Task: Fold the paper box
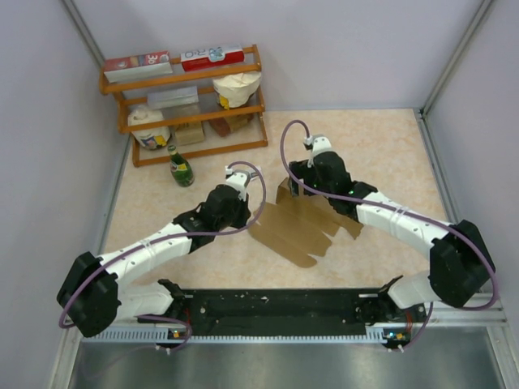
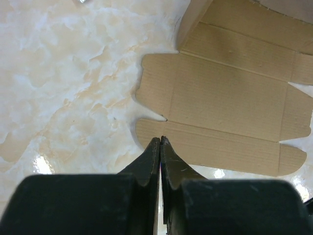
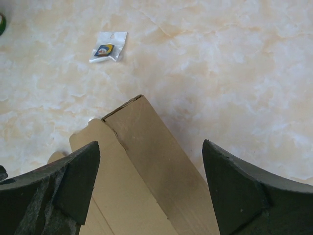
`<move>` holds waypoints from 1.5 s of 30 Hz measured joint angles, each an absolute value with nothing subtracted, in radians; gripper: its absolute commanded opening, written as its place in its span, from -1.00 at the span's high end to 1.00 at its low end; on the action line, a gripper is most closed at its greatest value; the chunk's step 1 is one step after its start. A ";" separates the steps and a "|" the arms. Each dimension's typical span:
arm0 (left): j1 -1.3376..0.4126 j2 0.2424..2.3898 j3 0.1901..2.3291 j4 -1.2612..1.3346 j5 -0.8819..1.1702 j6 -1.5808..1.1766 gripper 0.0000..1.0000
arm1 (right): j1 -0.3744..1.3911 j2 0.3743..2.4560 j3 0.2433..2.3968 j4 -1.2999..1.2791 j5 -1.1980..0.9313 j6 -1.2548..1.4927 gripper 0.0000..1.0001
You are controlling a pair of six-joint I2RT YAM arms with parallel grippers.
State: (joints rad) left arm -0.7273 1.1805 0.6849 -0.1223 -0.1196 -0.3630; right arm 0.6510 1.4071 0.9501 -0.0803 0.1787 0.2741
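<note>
The paper box [image 1: 304, 223] is plain brown corrugated cardboard, die-cut with rounded flaps. It lies mostly flat and unfolded mid-table [image 1: 381, 146], with one far-end panel raised upright.

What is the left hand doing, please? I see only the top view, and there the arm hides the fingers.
Observer: In the left wrist view the left hand is shut, and nothing shows between its fingertips. They sit at the near edge of the box, beside a notch between two flaps.
Operator: And is the right hand open?
Observer: Yes, the right hand is wide open, with a raised panel of the box standing beyond its fingers.
Operator: Does anything lie past that panel?
Observer: A small clear packet lies flat on the table beyond it, apart from the box.
</note>
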 measured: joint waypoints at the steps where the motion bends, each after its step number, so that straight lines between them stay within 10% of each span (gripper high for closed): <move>1: -0.727 1.180 0.686 -0.131 -0.120 -0.361 0.95 | 0.651 1.402 0.949 -0.075 0.178 0.266 -0.67; 45: -0.726 1.515 1.039 0.033 -0.013 -0.291 1.00 | 0.443 0.894 0.711 -0.553 0.260 0.587 -0.34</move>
State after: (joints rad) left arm -0.7258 1.5150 1.0393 0.0326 -0.0128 -0.2909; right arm 0.4435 0.8940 0.7113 -0.5533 0.2604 0.5869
